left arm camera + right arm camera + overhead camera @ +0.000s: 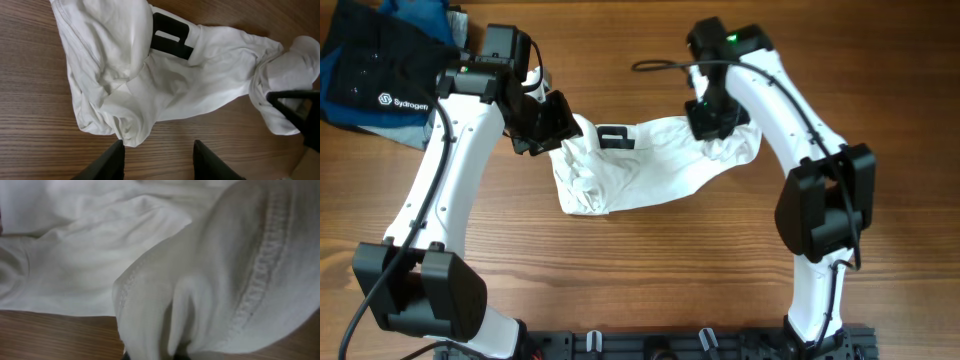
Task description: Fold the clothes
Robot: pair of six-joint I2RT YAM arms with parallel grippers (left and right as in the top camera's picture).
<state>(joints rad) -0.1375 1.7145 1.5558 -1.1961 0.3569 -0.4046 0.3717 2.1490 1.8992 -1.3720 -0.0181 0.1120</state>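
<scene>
A garment point(650, 170) is being supported by the middle of the table point(650, 285), flanked by the left gripper point(563, 132) at its left end and the right gripper point(716, 128) at its right end. A folded stack point(380, 70) is being shown at the far left corner, well apart.

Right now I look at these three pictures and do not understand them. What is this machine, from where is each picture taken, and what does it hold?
These are two robot arms at a wooden table. One picture looks down from above; the other two come from a camera on each wrist. A crumpled white garment lies in the middle, a dark folded stack at the upper left. The right end effector is shut on the garment; the left end effector is open beside it, holding nothing.
</scene>
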